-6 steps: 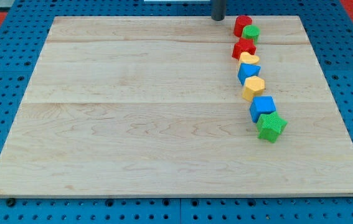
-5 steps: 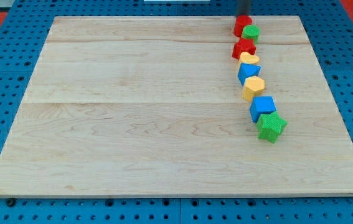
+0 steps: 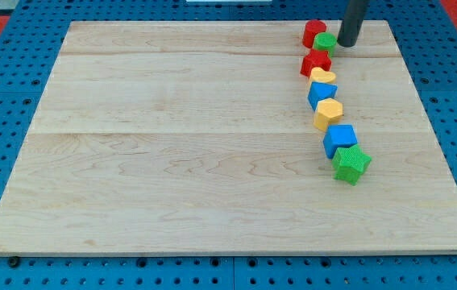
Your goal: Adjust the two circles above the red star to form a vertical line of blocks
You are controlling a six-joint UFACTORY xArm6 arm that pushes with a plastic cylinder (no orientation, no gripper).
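A red circle (image 3: 313, 31) and a green circle (image 3: 325, 43) sit side by side at the view's top right, the green one lower right of the red one. Just below them lies the red star (image 3: 315, 62). My tip (image 3: 347, 43) stands on the board just right of the green circle, close to it; contact cannot be told. Below the star a column runs down: a yellow heart (image 3: 321, 76), a blue block (image 3: 321, 93), a yellow hexagon (image 3: 329, 113), a blue block (image 3: 339, 139) and a green star (image 3: 351, 164).
The wooden board (image 3: 172, 145) lies on a blue pegboard table (image 3: 2, 97). The column of blocks slants toward the view's lower right. The board's top edge runs just above the red circle.
My tip has moved right along the board's top edge, from left of the red circle to right of the green circle, and slightly down. The blocks have not moved.
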